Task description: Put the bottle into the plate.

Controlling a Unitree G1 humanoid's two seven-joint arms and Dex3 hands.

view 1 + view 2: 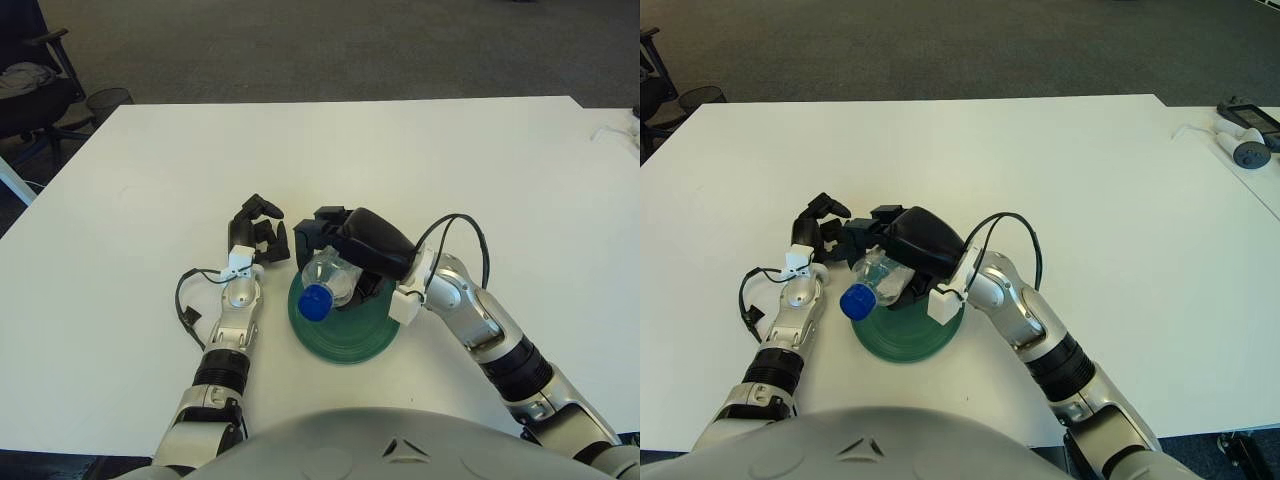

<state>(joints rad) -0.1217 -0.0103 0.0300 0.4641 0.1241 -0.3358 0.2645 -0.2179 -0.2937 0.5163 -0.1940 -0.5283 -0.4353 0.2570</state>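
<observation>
Two hands show over the white table [480, 170]. The right hand [352, 248] is above the green plate [372, 330], and its fingers are closed around a clear plastic bottle [330, 280]. The bottle is tilted, and its blue cap [314, 301] points toward the robot and a little to its left. The cap end is over the left part of the plate. I cannot tell if the bottle touches the plate already. The left hand [258, 234] shows just beside the plate, on the plate's left side, with its dark fingers curled and holding nothing. At the far right edge of the table some small grey devices [1243, 135] lie.
</observation>
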